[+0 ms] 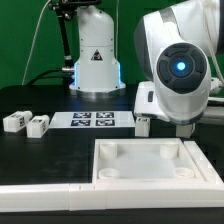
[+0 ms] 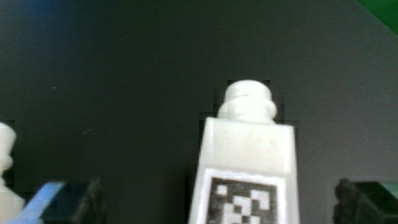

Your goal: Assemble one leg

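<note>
Gripper (image 2: pixel 214 205) spread wide, holding nothing: its fingers (image 2: pixel 57 200) flank the leg (image 2: pixel 244 150) with clear gaps on both sides. That leg lies on the black table (image 2: pixel 107 60), tag up, its rounded peg pointing away from the fingers. From the exterior view, a leg (image 1: pixel 143 125) sits just off the marker board's (image 1: pixel 92 120) right end, near the arm (image 1: pixel 180 65). Two more legs (image 1: pixel 38 125) lie beyond the board's left end. A white panel (image 1: pixel 145 160) lies nearer the camera.
</note>
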